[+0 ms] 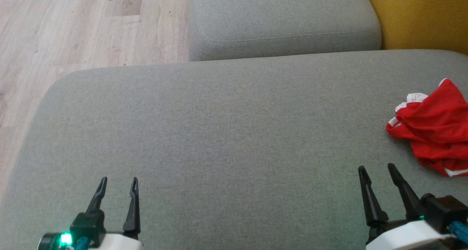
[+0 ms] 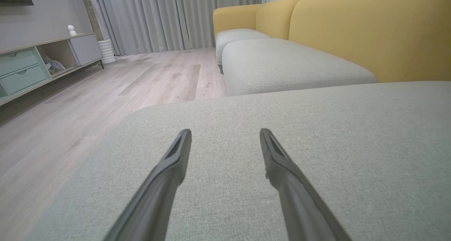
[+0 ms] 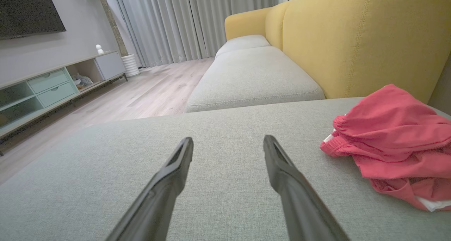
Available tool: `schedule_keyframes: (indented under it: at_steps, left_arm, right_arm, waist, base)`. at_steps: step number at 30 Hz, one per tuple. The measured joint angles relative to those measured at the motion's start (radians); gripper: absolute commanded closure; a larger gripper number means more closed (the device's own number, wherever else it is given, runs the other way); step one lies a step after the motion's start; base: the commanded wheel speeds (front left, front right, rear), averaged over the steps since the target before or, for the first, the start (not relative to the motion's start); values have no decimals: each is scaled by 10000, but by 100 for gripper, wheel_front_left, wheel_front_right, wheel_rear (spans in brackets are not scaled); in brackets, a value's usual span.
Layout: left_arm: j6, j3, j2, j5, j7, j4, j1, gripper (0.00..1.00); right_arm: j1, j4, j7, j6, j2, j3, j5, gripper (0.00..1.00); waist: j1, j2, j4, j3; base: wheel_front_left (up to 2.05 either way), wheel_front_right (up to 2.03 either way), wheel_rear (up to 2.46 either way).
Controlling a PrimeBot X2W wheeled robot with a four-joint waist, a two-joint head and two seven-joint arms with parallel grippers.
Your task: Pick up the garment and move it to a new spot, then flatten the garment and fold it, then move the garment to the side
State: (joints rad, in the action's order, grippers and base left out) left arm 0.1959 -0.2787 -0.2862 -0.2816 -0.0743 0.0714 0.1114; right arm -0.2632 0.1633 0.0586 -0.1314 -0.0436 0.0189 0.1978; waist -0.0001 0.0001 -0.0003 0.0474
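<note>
The right end effector [image 1: 376, 167] and the left end effector [image 1: 120, 179] both hang released and empty over the near edge of the grey sofa seat [image 1: 234, 125]. Just right of the right one lies the crumpled red garment [image 1: 435, 129], which looks light, limp and slippery; a raised fold or the white-trimmed hem [image 1: 415, 96] seems the best pinch.

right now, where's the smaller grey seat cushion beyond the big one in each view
head view: the smaller grey seat cushion is at top centre, with the floor to its left.
left wrist view: the cushion sits right of centre, in the upper half.
right wrist view: the cushion sits near the centre, in the upper half.
shared landmark: the yellow backrest runs along the cushion's right side in all three.
</note>
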Motion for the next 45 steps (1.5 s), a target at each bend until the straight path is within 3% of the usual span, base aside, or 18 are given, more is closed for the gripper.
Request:
schedule_keyframes:
  at_steps: [17,18,22,45]
  left_arm:
    - [222,-119,-165,86,128,-92,3,0]
    - [238,-125,-151,86,127,-69,3,100]
    - [236,-188,56,61,127,477,183,100]
    - [-387,232,431,-2472,387,813,128,100]
  right_arm:
    - [1,31,48,0,0,6,-144,0]
    - [1,12,73,0,0,12,-144,100]
    - [-37,-665,79,0,2,50,-111,100]
    - [287,-1350,61,0,-17,35,2648,100]
  waist:
    - [0,0,22,-19]
    - [0,0,22,-24]
    - [1,0,19,-29]
    - [1,0,17,-117]
  base:
    - [0,0,0]
    - [0,0,0]
    - [0,0,0]
    - [0,0,0]
